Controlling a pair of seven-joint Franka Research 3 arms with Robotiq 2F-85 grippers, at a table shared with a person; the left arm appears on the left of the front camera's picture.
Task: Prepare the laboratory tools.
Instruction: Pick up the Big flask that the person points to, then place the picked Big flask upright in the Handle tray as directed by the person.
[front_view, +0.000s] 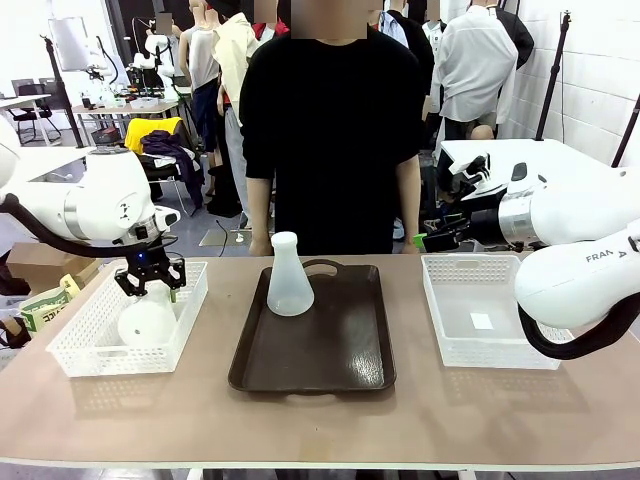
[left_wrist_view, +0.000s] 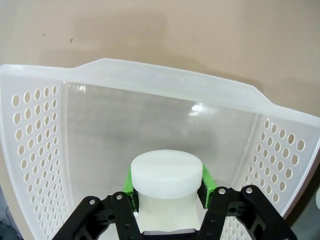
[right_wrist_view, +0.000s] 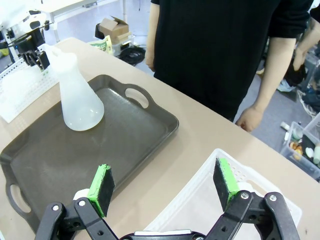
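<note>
Left gripper jaws clamp a conical flask's neck in the left mesh basket, at the tray's nine o'clock; right gripper jaws stand apart.

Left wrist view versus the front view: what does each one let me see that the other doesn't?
Left wrist view: the green pads clamped on the flask neck, seen from above.
Front view: the second flask upright on the brown tray, the right basket, the person.
Both: the left gripper gripping a flask in the left basket.
</note>
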